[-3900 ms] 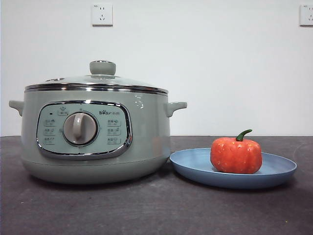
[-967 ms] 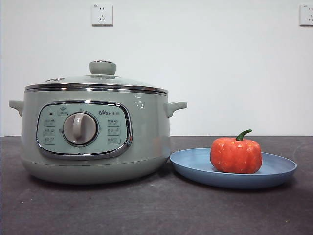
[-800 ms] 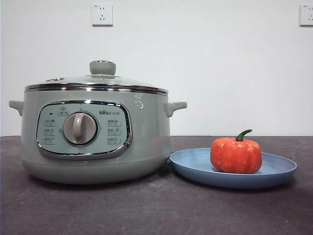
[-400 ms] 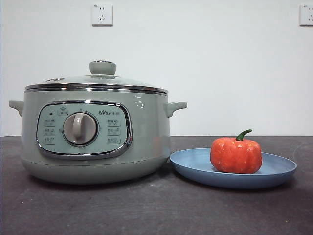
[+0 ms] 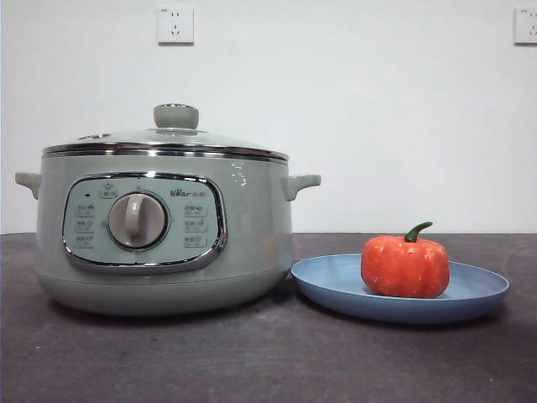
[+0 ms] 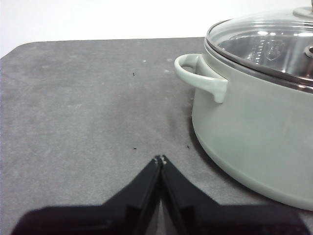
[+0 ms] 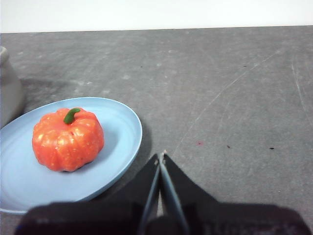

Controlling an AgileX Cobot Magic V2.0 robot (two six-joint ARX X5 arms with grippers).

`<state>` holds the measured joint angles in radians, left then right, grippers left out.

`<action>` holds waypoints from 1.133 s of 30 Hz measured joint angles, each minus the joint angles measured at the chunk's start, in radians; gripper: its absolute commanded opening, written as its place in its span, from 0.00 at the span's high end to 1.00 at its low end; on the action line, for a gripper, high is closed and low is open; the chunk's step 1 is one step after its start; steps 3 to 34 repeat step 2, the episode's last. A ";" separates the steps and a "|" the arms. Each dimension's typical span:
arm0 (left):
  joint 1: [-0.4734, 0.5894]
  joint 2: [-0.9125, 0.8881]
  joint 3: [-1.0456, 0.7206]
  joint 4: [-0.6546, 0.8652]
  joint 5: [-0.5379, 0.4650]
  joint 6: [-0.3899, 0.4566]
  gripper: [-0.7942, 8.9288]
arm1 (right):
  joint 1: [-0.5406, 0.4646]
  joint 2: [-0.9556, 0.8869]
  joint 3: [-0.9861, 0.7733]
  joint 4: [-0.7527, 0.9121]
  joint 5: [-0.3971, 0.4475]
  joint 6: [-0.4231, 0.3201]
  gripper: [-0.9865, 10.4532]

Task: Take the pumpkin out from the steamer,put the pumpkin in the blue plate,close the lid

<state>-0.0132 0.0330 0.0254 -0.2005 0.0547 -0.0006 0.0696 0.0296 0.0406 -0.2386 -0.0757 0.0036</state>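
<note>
The sage-green steamer (image 5: 164,227) stands on the left of the dark table, and the glass lid (image 5: 168,141) with its green knob sits closed on it. The orange pumpkin (image 5: 405,265) rests upright in the blue plate (image 5: 336,281) just right of the steamer. In the left wrist view my left gripper (image 6: 160,159) is shut and empty over bare table, apart from the steamer (image 6: 254,127) and its lid (image 6: 264,46). In the right wrist view my right gripper (image 7: 161,156) is shut and empty, just off the plate's (image 7: 117,156) rim, beside the pumpkin (image 7: 67,139).
The dark grey table (image 5: 268,361) runs to a white wall with two power sockets (image 5: 174,24). The steamer's side handle (image 6: 200,76) juts toward my left gripper. Neither arm shows in the front view.
</note>
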 measured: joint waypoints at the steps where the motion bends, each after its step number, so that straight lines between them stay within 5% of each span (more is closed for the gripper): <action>1: 0.000 0.000 0.000 0.000 0.000 0.000 0.92 | 0.000 0.000 0.000 0.000 0.000 0.000 0.91; 34: 0.000 0.000 0.000 0.000 0.000 0.000 0.92 | 0.000 0.000 0.000 0.000 0.000 0.000 0.91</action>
